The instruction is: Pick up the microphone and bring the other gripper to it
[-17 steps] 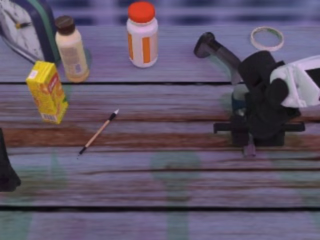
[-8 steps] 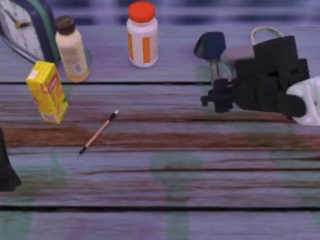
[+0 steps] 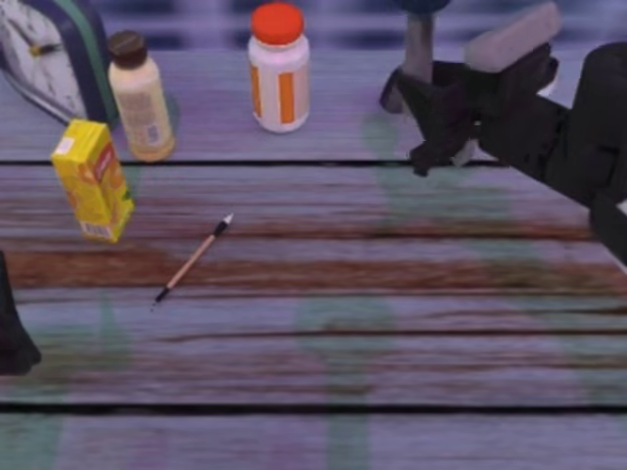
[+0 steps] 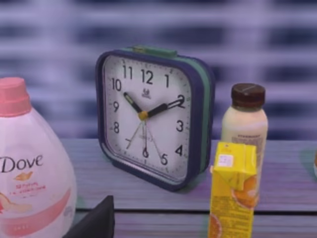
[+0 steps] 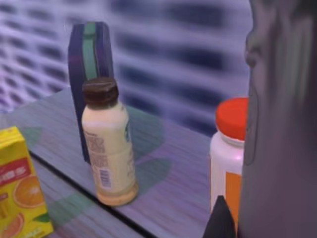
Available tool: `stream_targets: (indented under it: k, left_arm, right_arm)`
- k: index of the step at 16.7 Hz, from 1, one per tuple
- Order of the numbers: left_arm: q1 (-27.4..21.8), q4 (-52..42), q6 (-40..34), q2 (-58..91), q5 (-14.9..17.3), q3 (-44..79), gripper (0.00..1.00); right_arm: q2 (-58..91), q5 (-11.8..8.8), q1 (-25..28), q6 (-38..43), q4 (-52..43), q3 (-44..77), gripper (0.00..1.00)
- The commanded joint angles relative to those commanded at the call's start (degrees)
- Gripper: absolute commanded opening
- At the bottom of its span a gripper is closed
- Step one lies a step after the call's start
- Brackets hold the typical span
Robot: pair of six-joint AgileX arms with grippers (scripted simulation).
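Top view puts right gripper at far right, lifted, pinching microphone by its grey shaft, dark head cut off at far edge. Could slip or swing during carry, since hold looks narrow on a slim shaft. Could also clip white bottle or L-shaped tool just beside. Open boards mid-table, past pencil. Left gripper parked at left edge, fingers unreadable.

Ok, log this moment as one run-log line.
right hand: shut on microphone, lifted, rear right | left hand: parked, left edge | handover: not yet
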Motion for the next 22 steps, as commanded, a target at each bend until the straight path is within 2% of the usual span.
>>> stream_targets:
  k: [3,9,11,16,18,19,22]
  left_arm:
    - [0.0,0.0,0.0,0.0,0.0,0.0,1.00]
    - [0.0,0.0,0.0,0.0,0.0,0.0,1.00]
    - [0.0,0.0,0.0,0.0,0.0,0.0,1.00]
    - [0.0,0.0,0.0,0.0,0.0,0.0,1.00]
    - [0.0,0.0,0.0,0.0,0.0,0.0,1.00]
    - [0.0,0.0,0.0,0.0,0.0,0.0,1.00]
    - [0.0,0.0,0.0,0.0,0.0,0.0,1.00]
  right_arm:
    - [-2.5,-1.8,-0.1,-1.8,5.1,-1.6,0.00]
    - [-2.6,-1.7,0.3,-1.8,5.4,-1.5,0.00]
    - [-3.3,-0.1,2.1,-1.7,5.2,-1.8,0.00]
    - [-6.8,7.9,10.3,-1.3,4.3,-3.1,0.00]
    - [-7.9,10.5,13.0,-1.2,4.0,-3.4,0.00]
    - [-8.3,11.2,13.8,-1.1,4.0,-3.5,0.00]
    - [-8.3,11.4,13.9,-1.1,4.0,-3.5,0.00]
